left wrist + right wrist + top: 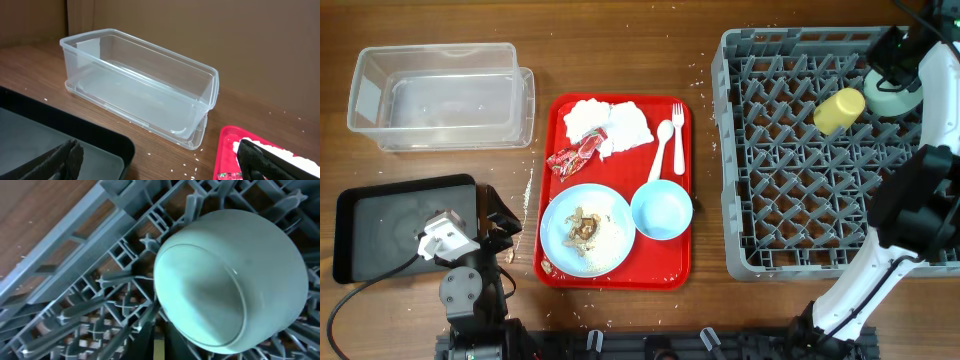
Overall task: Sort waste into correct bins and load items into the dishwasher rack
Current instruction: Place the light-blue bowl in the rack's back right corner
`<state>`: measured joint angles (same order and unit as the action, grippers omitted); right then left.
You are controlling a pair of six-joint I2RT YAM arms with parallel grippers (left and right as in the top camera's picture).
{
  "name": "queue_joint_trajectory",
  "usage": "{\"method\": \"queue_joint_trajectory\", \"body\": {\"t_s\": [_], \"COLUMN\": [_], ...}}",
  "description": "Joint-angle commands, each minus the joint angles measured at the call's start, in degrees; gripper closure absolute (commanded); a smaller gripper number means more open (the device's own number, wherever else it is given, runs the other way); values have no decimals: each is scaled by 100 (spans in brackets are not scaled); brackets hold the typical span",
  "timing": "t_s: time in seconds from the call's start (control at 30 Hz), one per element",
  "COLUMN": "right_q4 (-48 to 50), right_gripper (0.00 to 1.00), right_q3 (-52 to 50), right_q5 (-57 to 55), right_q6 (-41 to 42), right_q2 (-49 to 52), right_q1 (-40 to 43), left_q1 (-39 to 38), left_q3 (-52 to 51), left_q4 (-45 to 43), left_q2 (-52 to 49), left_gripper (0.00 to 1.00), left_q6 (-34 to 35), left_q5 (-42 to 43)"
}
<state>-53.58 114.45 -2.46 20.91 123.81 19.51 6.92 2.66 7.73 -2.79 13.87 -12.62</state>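
On the red tray (680, 265) lie white napkins (610, 125), a red wrapper (575, 155), a white fork (678, 135) and a white spoon (661, 145). A light blue plate (560, 215) there holds food scraps (585, 228) beside a light blue bowl (662, 212). In the grey rack (800, 170) lie the yellow-green cup (839, 109) and the pale green bowl (890, 98) (230, 280), its base up. My right gripper (892, 62) (159, 342) is shut just beside that bowl. My left gripper (500, 225) (160, 165) is open and empty.
The clear tub (440, 95) (145, 90) stands at the back left. The black tray (380, 225) (100, 140) lies in front of it, beside my left gripper. Rice grains (192, 160) are scattered on the wooden table.
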Motion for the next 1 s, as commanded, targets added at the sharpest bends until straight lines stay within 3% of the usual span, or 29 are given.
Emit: {"method": "queue_joint_trajectory", "body": {"t_s": [0.0,0.2,0.27,0.33,0.37,0.5,0.7,0.8,0.9,0.97], "right_q4": [-20,-610,-813,-184,85,31,-439,-660,-883,-1137], "right_gripper": [91,95,96,96,96,96,96,96,96,95], "right_q3": [22,103,319,337,321,319,330,341,341,341], "right_q5": [-586,-1128,-660,1379,1403,332,-1235,-1447,-647,1596], "right_q6": [28,114,157,-984,-1036,-535,-28,31,-63,-894], "right_q2": [28,4,-177,-682,-669,284,326,85,-629,-1272], "right_q1": [157,820,929,710,525,339,640,748,667,446], "left_q1": [39,39,39,39,39,39,39,39,39,39], "left_q3": [94,94,94,94,94,94,94,94,94,94], "left_q4": [-17,-50,-59,-57,-59,-57,-59,-59,-61,-59], "left_q2": [15,13,15,13,13,15,15,13,15,15], "left_gripper": [0,0,0,0,0,0,0,0,0,0], "left_q6": [-15,-15,-15,-15,-15,-15,-15,-15,-13,-13], "left_q5": [-101,-98,-98,-98,-98,-98,-98,-98,-98,-98]}}
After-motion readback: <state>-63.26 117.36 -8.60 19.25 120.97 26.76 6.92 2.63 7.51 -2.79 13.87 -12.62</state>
